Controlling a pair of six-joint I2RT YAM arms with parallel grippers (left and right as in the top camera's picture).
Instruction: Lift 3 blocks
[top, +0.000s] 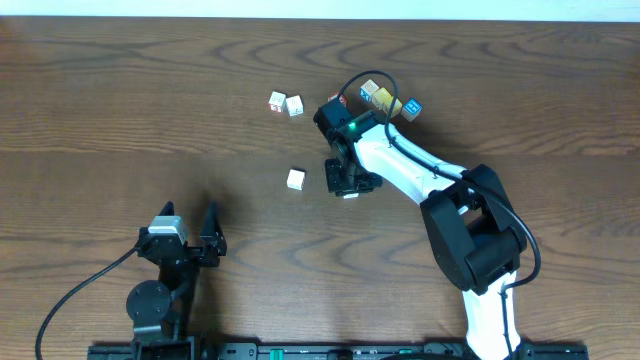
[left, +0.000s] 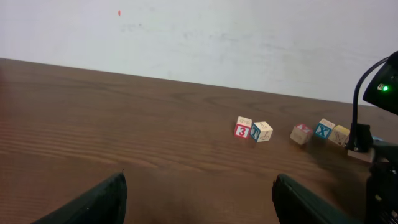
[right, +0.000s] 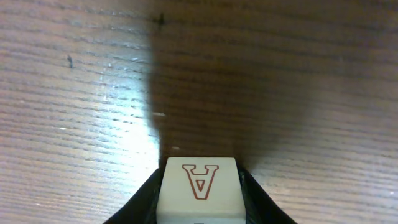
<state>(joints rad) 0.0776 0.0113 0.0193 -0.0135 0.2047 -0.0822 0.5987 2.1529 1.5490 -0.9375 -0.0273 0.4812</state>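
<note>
A cream-white block (right: 200, 190) with a reddish-brown letter A on its top face sits between the fingers of my right gripper (right: 200, 205). Both black fingers press against its sides. In the overhead view that gripper (top: 346, 182) points down at the table centre and covers the block. A second cream-white block (top: 295, 179) lies on the wood just left of it, untouched. My left gripper (top: 190, 218) rests near the front left, open and holding nothing (left: 199, 205).
Two white cubes with red and blue marks (top: 285, 103) lie side by side at the back, also seen from the left wrist (left: 253, 130). Coloured cubes (top: 380, 97) are clustered behind the right arm, one blue-faced (top: 412, 107). The right arm's cable loops above them.
</note>
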